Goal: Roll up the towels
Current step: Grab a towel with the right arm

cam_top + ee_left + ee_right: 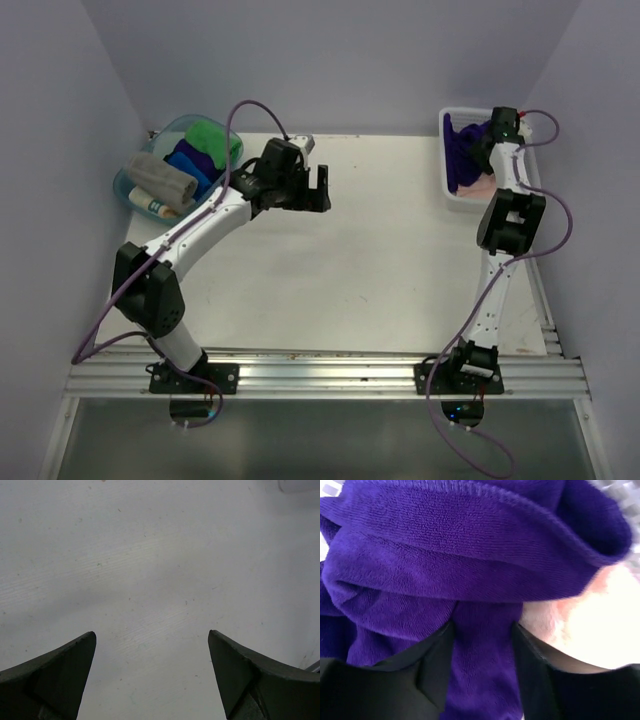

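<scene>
**Purple towel** (470,580) is seen crumpled in the white bin (447,192) at the far R corner of the table (380,250). It is heaped on the pink towel (590,630), which is glimpsed at the bin's near end. No clear long axis can be read from the heap. In the R wrist view its folds are run across the frame, w/ one strip drawn down btwn the jaws. That strip is being closed on by the R gripper (482,630), both jaws still half open. The R arm is extended away from its base along the table's R edge, elbow raised, wrist bent down into the bin.

The grey towel (160,178) is laid rolled across the near rim of a blue-green basket (185,120) at the far L. Its long axis is slanted from far-L to near-R. A green roll (212,135) and a blue roll (190,165) are packed behind it.

The L arm is bent at the elbow and extended over the table's far-centre, well apart from the white bin. The L gripper (151,635) is held over bare tabletop, jaws spread wide w/ nothing btwn them. In the overhead view it is pointed toward the R.
</scene>
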Controlling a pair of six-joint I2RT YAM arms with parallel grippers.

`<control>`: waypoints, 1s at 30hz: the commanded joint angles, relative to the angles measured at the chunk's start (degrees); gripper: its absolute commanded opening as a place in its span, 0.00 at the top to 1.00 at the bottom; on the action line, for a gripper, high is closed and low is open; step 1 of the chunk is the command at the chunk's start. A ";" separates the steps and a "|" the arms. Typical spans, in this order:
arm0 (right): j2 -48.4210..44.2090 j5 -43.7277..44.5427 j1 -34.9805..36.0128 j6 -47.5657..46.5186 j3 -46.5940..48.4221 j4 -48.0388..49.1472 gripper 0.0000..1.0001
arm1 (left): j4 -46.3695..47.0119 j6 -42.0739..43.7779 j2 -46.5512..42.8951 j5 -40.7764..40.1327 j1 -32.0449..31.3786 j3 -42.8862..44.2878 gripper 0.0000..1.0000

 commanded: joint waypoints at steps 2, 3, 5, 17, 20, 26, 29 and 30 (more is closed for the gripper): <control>2.64 -4.18 -0.08 2.90 4.43 2.19 0.62 | 1.51 -0.61 1.87 -0.69 -1.58 2.26 0.03; 2.64 -4.97 -0.08 3.25 4.00 2.98 0.70 | 1.34 -0.61 1.97 -0.87 -1.76 2.35 0.03; 0.12 -4.54 -0.08 4.04 2.16 4.38 0.91 | 1.33 -0.70 1.88 -1.13 -2.02 2.18 0.03; -25.29 -3.65 -0.08 2.38 -25.70 19.42 1.00 | 0.20 -0.26 2.14 -2.54 -2.29 3.58 0.02; -29.68 -4.88 -0.08 2.20 -30.36 21.35 1.00 | -0.69 0.18 1.71 -3.51 -2.38 4.19 0.02; -30.67 -5.59 -0.08 1.23 -32.31 20.83 0.91 | -1.13 0.80 0.91 -3.51 -2.38 4.37 0.02; -30.23 -5.59 -0.08 0.97 -32.48 19.86 0.92 | -1.74 0.97 0.56 -5.52 -2.29 4.28 0.02; -30.23 -5.68 -0.08 1.14 -33.09 19.86 0.92 | -1.92 1.15 0.47 -5.96 -2.29 4.28 0.02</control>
